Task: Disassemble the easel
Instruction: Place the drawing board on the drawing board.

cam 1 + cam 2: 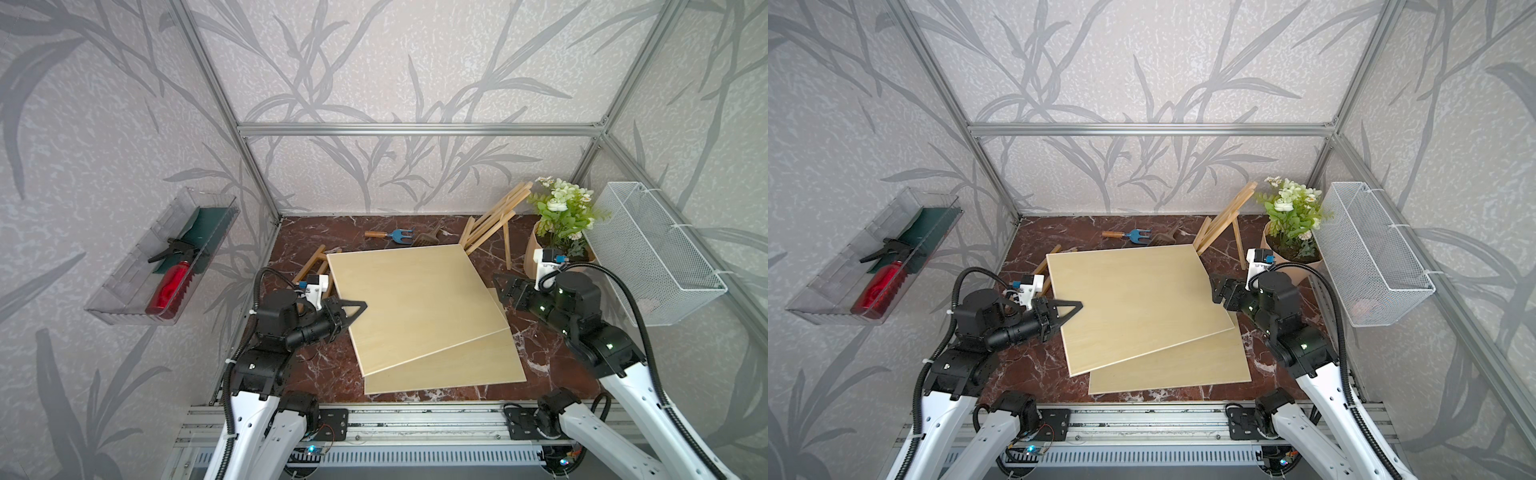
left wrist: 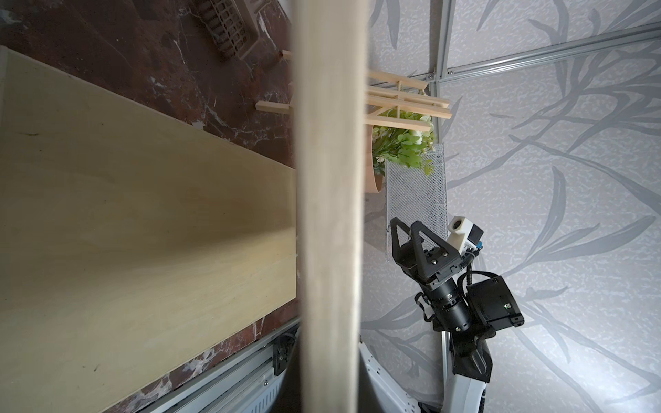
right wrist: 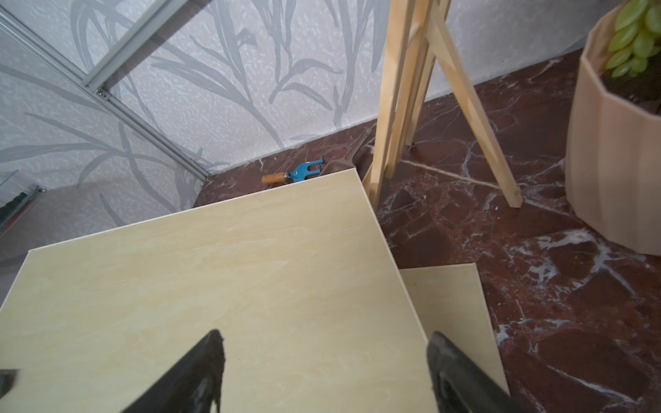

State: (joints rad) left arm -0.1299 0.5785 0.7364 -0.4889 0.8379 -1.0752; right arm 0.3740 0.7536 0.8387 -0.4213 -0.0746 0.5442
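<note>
seemingly light and stiff, the board (image 1: 415, 299) is pinched at its edge by the left gripper (image 1: 360, 311); the right gripper (image 1: 500, 287) beside it is spread, empty.

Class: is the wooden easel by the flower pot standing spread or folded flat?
Standing, spread. The easel stands on the table, its rear leg set apart from the front legs, a string stretched between them.
</note>
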